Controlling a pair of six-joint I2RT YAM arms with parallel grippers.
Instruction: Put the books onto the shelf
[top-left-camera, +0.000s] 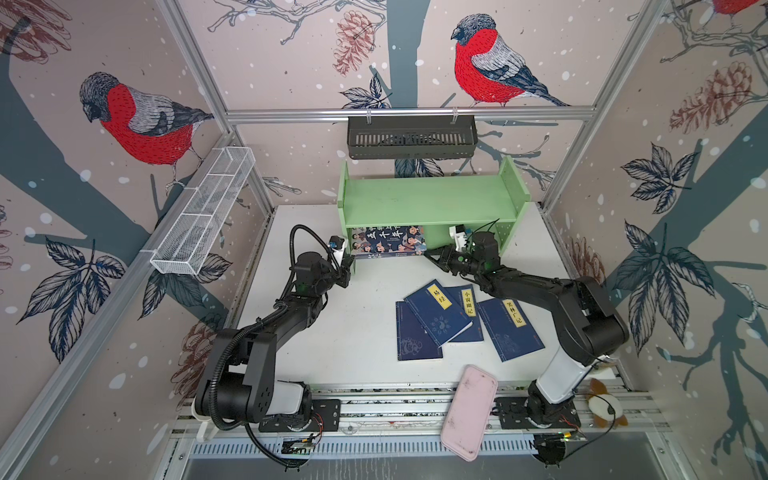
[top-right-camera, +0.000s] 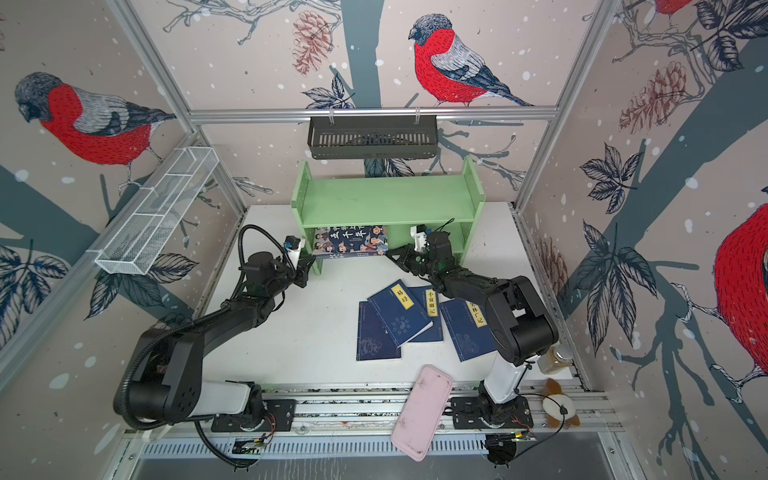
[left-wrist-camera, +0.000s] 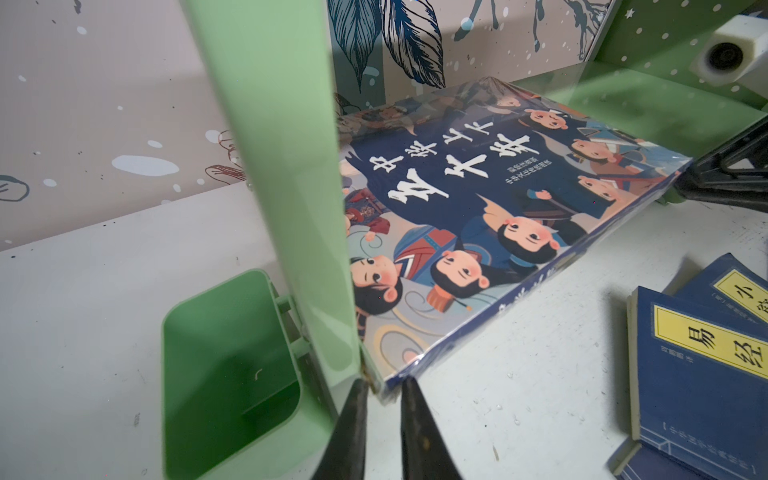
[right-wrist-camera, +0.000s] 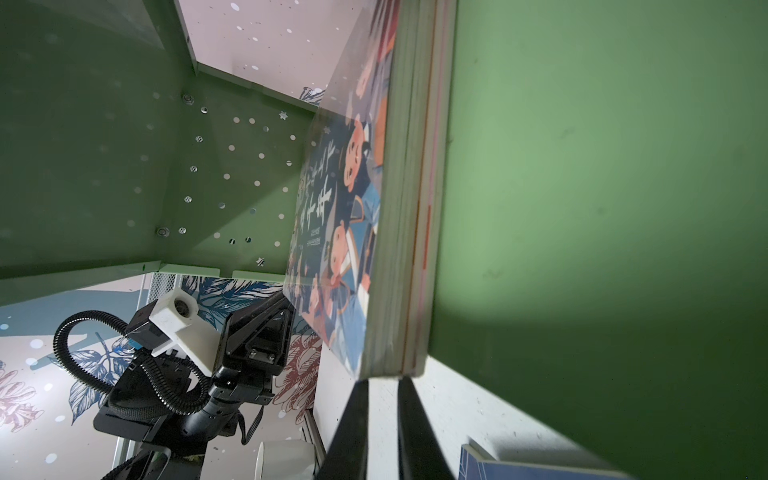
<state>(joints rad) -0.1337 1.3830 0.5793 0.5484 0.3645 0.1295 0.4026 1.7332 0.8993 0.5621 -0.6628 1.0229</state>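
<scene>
The pink case (top-left-camera: 469, 411) is seen overhanging the front edge of the white table (top-left-camera: 357, 332). Behind it, four navy books (top-left-camera: 438, 318) are spread flat and overlapped on the table, one partly covered by the right arm. Farther back, the cartoon book (top-left-camera: 388, 241) is laid flat at the left end of the lower tier of the shelf (top-left-camera: 432, 199), its far part hidden under the upper board. The left gripper (left-wrist-camera: 384, 388) and right gripper (right-wrist-camera: 383, 382) are drawn nearly closed at its front corners; whether a corner is pinched cannot be told. The cell is enclosed by bird-print walls (top-left-camera: 291, 62).
</scene>
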